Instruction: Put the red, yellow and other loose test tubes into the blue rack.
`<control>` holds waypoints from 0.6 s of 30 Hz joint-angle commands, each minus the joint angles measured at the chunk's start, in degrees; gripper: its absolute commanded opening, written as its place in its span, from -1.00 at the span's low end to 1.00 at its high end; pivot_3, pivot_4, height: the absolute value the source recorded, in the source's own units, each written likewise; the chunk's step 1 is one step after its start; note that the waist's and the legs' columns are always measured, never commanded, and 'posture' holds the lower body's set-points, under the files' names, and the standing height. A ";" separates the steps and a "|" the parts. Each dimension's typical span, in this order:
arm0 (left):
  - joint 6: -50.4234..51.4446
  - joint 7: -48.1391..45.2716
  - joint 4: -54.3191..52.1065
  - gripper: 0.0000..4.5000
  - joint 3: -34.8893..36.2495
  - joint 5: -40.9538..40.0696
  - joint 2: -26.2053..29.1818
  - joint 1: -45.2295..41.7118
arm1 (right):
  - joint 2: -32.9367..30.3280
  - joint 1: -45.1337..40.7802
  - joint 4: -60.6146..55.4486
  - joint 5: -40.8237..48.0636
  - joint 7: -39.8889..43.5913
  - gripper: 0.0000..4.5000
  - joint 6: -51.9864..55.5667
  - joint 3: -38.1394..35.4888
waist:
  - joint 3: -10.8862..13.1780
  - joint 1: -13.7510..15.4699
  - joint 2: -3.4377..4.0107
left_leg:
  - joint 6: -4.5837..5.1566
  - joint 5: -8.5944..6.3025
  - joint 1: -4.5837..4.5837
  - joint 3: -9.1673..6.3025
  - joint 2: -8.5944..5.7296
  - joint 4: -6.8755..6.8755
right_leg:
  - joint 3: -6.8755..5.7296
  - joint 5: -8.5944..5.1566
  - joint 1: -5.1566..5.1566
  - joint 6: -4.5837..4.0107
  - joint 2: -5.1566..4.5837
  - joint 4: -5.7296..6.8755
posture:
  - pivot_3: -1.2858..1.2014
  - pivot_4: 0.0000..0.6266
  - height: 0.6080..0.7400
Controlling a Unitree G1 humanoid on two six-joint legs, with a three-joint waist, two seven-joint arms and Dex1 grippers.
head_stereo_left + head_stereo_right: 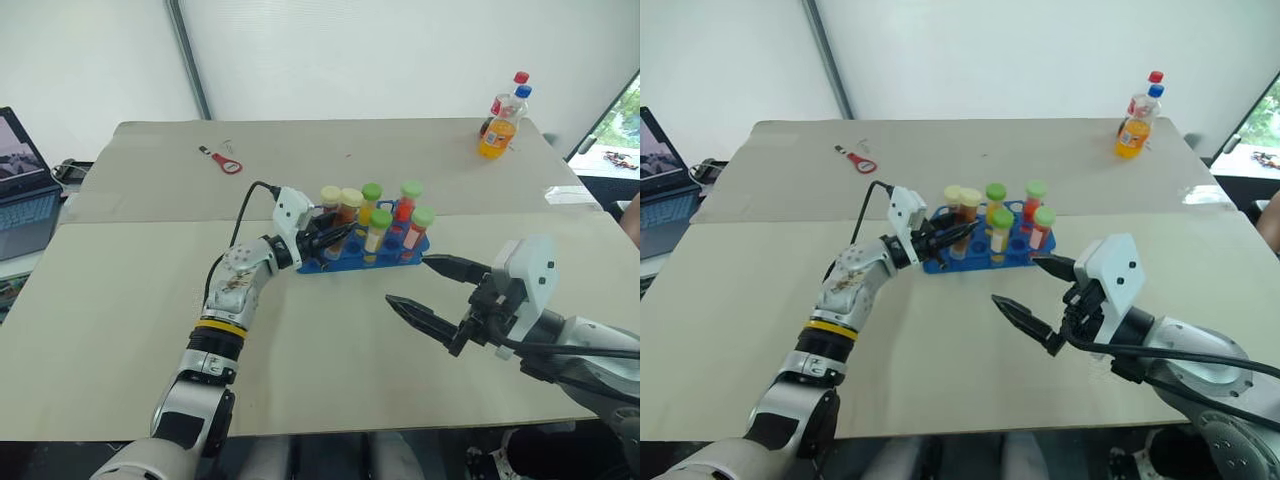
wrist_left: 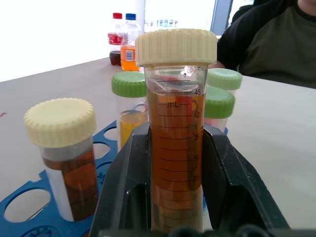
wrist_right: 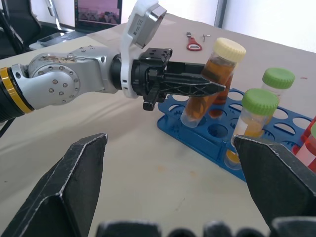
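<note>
Right wrist view showed the left gripper (image 3: 210,89) pinching an amber tube (image 3: 212,84), tilted over the near-left corner of the rack (image 3: 197,136), while the right gripper (image 1: 432,290) hung spread and empty; released askew, the tube might miss its hole and topple

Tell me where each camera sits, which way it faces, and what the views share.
Head stereo pair: looks forward and down over the table; both arms show, left gripper at the blue rack, right gripper open.
Left wrist: looks along its gripper, shut on the amber tube.
Right wrist: looks along its own open gripper toward the left arm.
Shared: rack and amber tube.
</note>
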 commanded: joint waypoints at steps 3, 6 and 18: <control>-3.80 2.56 1.98 -0.62 0.78 1.31 -1.54 -2.06 | -1.09 0.36 -1.71 1.53 -1.32 1.00 -1.52 -1.87 | 0.00 -0.01 0.00 | 0.00 0.00 0.00 0.00 0.00 0.00 | 0.00 0.01 0.01 0.01 0.00 -0.01 | 0.03 -0.52 1.00; -3.17 2.53 1.72 -0.62 0.44 1.39 -1.89 -1.55 | -1.32 0.56 -1.64 1.67 -1.61 1.00 -1.64 -1.79 | 0.00 -0.04 0.00 | 0.00 0.00 0.01 0.00 0.01 0.00 | 0.00 0.01 0.01 0.01 0.01 -0.01 | 0.03 -0.52 1.00; -4.55 6.02 0.01 -0.62 -0.27 3.45 -3.42 1.19 | -1.20 0.84 -1.92 1.37 -3.47 1.00 -2.16 -0.58 | -0.01 -0.02 -0.01 | 0.00 0.00 0.01 0.00 0.01 0.00 | 0.00 0.01 0.02 0.01 0.01 -0.01 | 0.03 -0.52 1.00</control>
